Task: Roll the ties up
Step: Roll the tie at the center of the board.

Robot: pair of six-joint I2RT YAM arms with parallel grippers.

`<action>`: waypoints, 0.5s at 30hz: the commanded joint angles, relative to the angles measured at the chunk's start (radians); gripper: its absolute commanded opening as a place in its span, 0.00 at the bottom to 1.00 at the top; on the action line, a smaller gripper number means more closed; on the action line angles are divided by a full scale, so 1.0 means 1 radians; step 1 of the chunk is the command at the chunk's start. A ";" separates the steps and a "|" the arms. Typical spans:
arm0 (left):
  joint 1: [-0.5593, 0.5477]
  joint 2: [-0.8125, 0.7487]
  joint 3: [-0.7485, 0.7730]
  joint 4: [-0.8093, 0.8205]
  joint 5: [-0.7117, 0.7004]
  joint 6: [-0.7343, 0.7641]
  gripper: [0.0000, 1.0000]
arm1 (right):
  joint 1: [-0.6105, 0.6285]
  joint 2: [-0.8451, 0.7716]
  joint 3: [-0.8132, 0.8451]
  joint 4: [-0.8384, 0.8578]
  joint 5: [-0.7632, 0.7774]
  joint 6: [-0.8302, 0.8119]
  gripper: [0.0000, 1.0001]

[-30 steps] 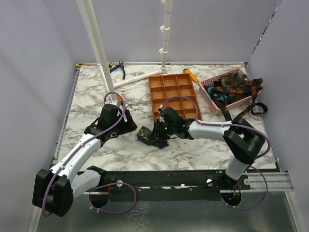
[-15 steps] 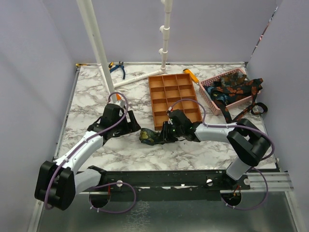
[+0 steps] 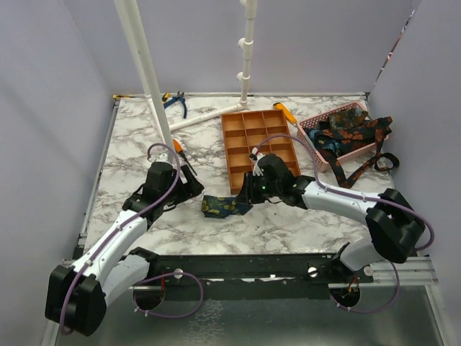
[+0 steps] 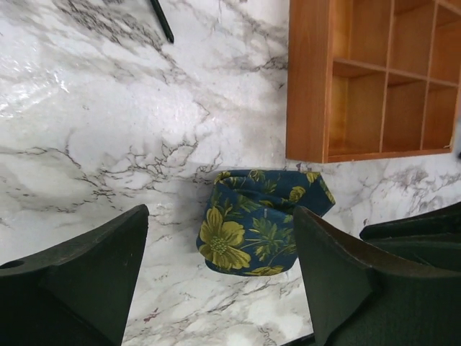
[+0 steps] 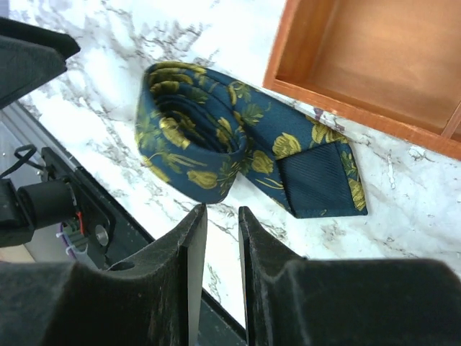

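Note:
A rolled navy tie (image 3: 222, 207) with yellow flowers lies on the marble just in front of the orange tray (image 3: 259, 140). Its loose end points right in the right wrist view, where the tie (image 5: 202, 144) lies beyond my fingertips. My right gripper (image 3: 245, 194) (image 5: 222, 209) hovers just right of it, jaws a narrow gap apart with nothing between them. My left gripper (image 3: 193, 189) (image 4: 220, 216) stands wide open on the left of the roll (image 4: 252, 231), not touching it. More ties (image 3: 349, 130) are heaped in the pink basket (image 3: 315, 145).
The tray's wall (image 4: 310, 79) (image 5: 360, 58) stands right behind the roll. A white pipe frame (image 3: 144, 72) rises at the back left, with blue pliers (image 3: 175, 101) beside it. An orange-handled tool (image 3: 286, 113) lies between tray and basket.
The right gripper has drawn back to the right and off the tie, which now lies free on the table. The left gripper is about where it was.

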State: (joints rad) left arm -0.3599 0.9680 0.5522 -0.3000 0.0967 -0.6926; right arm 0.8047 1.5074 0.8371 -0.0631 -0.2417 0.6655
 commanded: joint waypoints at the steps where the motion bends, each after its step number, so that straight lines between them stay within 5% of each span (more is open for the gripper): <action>1: 0.006 -0.126 -0.024 0.021 -0.125 -0.058 0.81 | -0.003 -0.095 0.010 -0.016 0.040 -0.099 0.31; 7: 0.006 -0.187 -0.073 0.027 -0.145 -0.185 0.80 | -0.005 -0.072 0.125 -0.059 0.139 -0.141 0.44; 11: 0.006 -0.239 -0.112 0.051 -0.103 -0.233 0.61 | -0.016 0.015 0.239 -0.105 -0.025 -0.155 0.51; 15: 0.006 -0.290 -0.145 0.131 0.065 -0.198 0.74 | -0.016 0.021 0.223 0.029 -0.094 -0.108 0.65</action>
State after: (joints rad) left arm -0.3592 0.7269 0.4259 -0.2562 0.0212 -0.8825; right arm 0.7940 1.5105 1.0630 -0.0975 -0.2466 0.5442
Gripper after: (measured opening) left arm 0.649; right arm 0.598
